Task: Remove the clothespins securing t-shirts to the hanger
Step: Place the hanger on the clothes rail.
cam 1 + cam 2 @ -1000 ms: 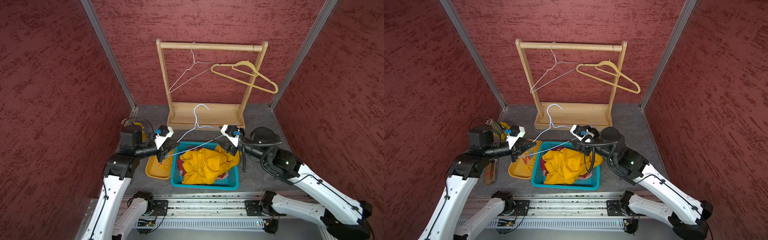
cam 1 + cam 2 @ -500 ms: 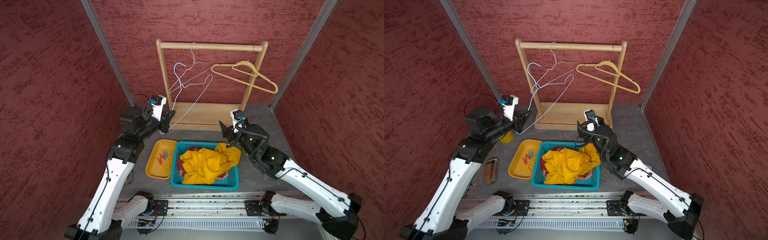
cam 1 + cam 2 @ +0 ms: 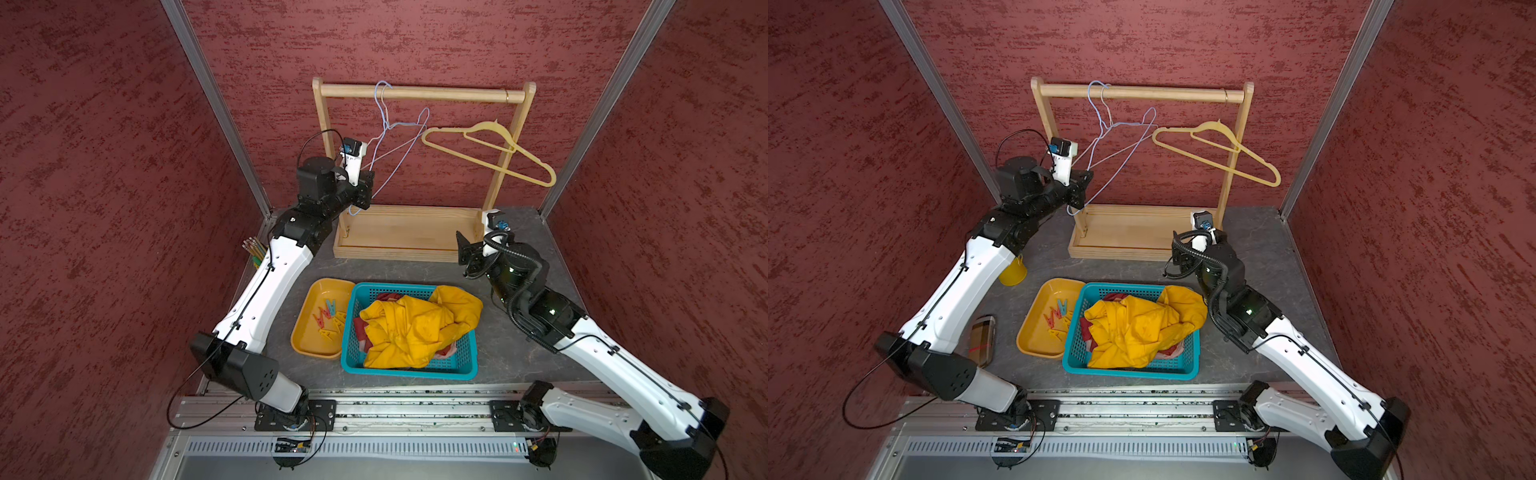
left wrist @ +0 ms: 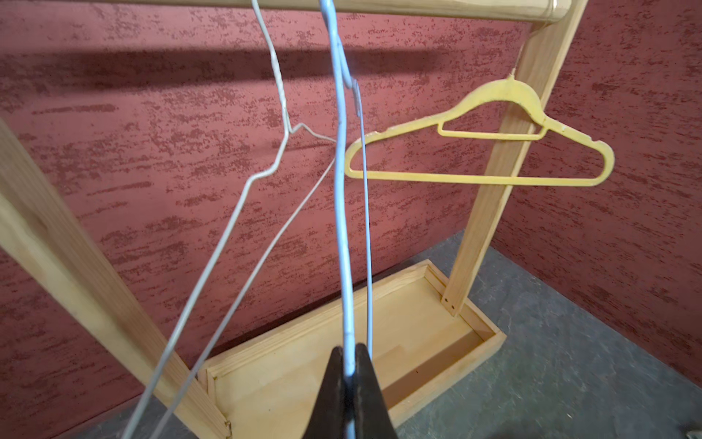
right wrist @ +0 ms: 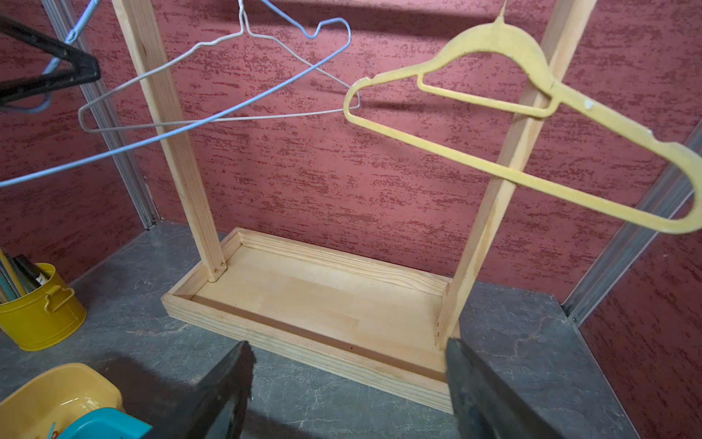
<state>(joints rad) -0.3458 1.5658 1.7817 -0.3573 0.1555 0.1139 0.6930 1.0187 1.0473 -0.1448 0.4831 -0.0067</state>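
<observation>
1. Left claw point(image 4: 347, 357): the 2 fingers are pressed together on the left shoulder wire of the blue wire hanger point(image 4: 343, 228). The arm is raised beside the left post of the wooden rack point(image 3: 436, 93). The hook of the blue wire hanger lies over the top rail of the rack.

2. Right claw point(image 5: 349, 347): the 2 fingers stand wide apart with nothing between them. In both top views it sits low, near the right post and just in front of the rack's base tray.

3. Rack contents: 3 bare hangers.
- The blue wire hanger is at the left end of the rail and tilts toward the left claw.
- The white wire hanger point(image 5: 212, 121) hooks on just beside it, and their wires cross.
- The yellow plastic hanger point(image 4: 475, 178) is toward the right post.

4. Clothespins point(image 3: 328, 311): a small cluster of red-pink, light blue and yellow pieces lies loose in the yellow tray point(image 3: 309, 336) on the grey surface point(image 3: 519, 353). The exact count cannot be told.

5. T-shirts point(image 3: 415, 324): they are heaped in the teal basket point(image 3: 407, 370), which touches the tray's right side. The mustard yellow one lies on top. Dark red cloth point(image 3: 360, 330) shows beneath it at the left.

6. A yellow bucket point(image 5: 38, 315) of pencils point(image 3: 253, 249) stands at the left edge of the surface, partly behind the left arm.
</observation>
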